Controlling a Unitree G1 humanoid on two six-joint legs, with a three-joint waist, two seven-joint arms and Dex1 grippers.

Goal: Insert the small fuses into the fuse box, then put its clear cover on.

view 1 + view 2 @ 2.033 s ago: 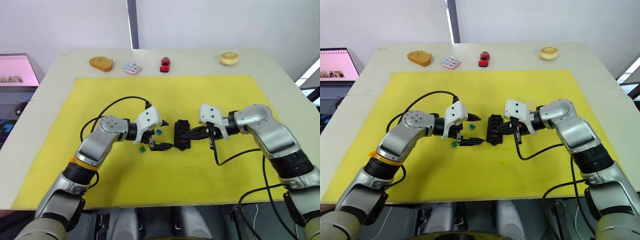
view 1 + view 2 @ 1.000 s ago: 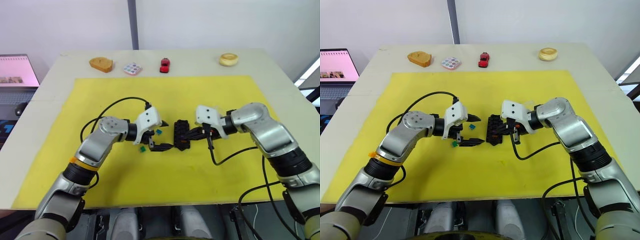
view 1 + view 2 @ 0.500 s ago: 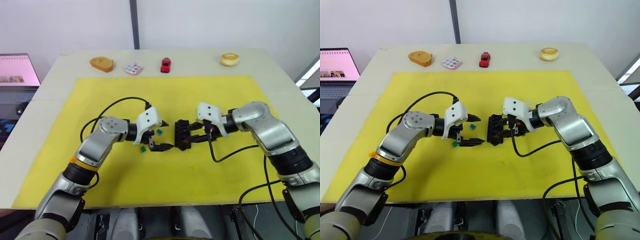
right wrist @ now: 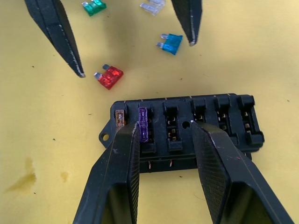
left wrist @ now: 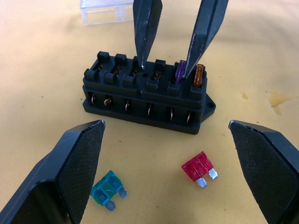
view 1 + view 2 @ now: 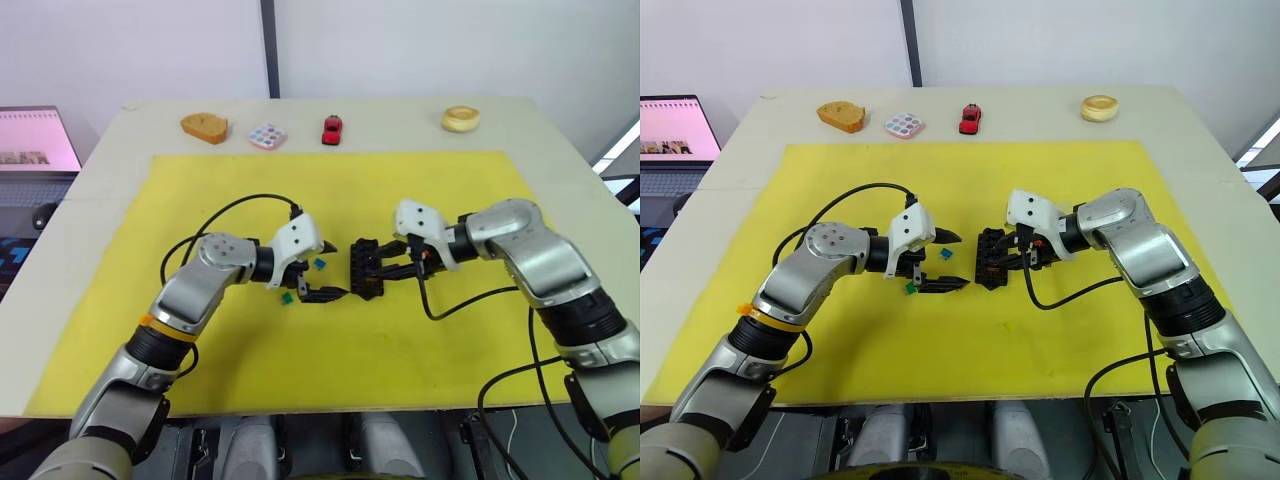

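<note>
I have the yellow mat spread over the pale table, and both arms are working near its middle. My left claw lies just left of the fuse box, its two fingers spread wide and holding nothing. My right claw reaches in from the other side, tips down on the top of the box; its fingers stand partly apart, spanning a few slots, and grip nothing, though one tip sits right beside the purple fuse. That purple fuse stands upright in a slot near one end of the box, and the amber fuse is seated in the end slot next to it.

The clear cover lies on the mat beyond the box from the left claw, behind the right claw's fingers.

Loose on the mat between the left claw's open fingers and the box are the red fuse and the teal fuse, both flat on their sides. In the right wrist view the green fuse and the grey fuse lie further off, past the left claw's fingertips.
</note>
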